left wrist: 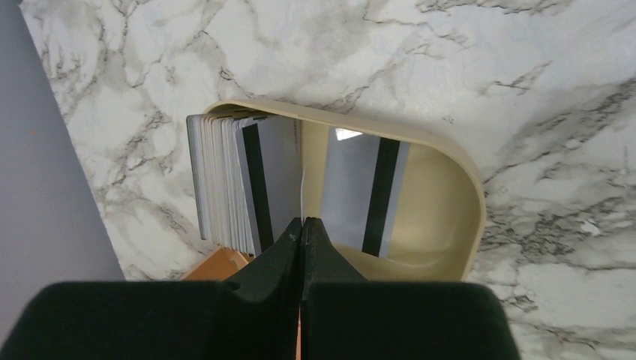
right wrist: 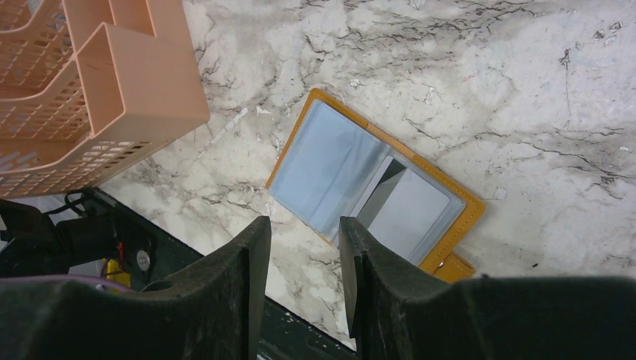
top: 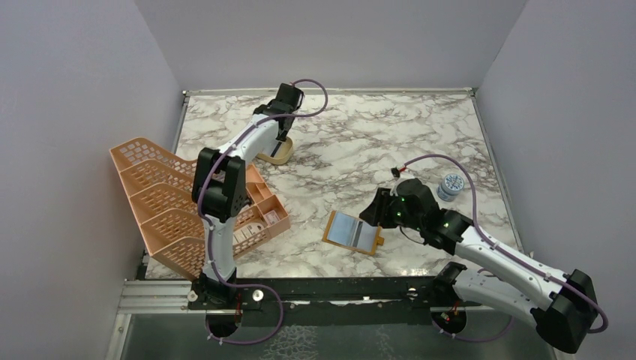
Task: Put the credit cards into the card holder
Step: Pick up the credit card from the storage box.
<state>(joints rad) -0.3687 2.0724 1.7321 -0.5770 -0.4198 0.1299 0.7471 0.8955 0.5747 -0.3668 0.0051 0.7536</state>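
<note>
Left pincer pressed together over tan dish, far left of worktop. Credit cards stand stacked in the dish, one apart. Right pincer apart, empty, above card holder, which lies open near front edge.

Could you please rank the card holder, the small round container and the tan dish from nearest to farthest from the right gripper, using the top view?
1. card holder: lying open, just left of the right gripper.
2. small round container: off to the gripper's right, slightly farther back.
3. tan dish: far back and to the left.
</note>
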